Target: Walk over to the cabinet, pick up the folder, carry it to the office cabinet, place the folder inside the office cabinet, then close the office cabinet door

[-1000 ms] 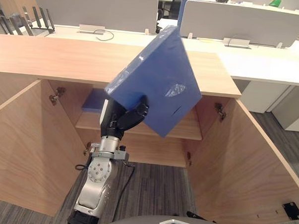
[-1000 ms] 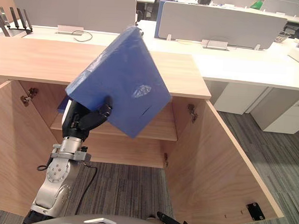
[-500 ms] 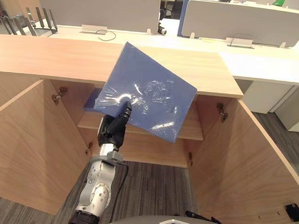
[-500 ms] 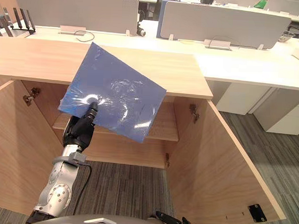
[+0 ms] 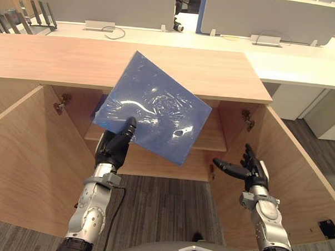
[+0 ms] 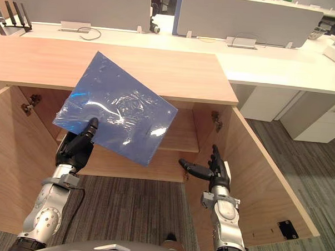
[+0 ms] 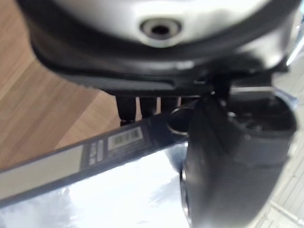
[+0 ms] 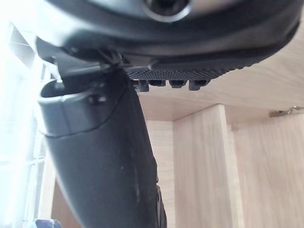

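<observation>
Now my left hand (image 5: 115, 148) pinches the folder (image 5: 154, 111) before the cabinet (image 5: 203, 77), right hand (image 5: 251, 171) spread, empty; next, slide it onto the shelf (image 5: 212, 140).

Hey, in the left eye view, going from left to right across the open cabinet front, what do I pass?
left cabinet door, swung open → left hand, gripping the folder's lower edge → blue folder → right hand, open and empty → right cabinet door, swung open

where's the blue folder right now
The folder is left of centre in the eye views, pinched by the left hand and held tilted in front of the open cabinet.
</observation>
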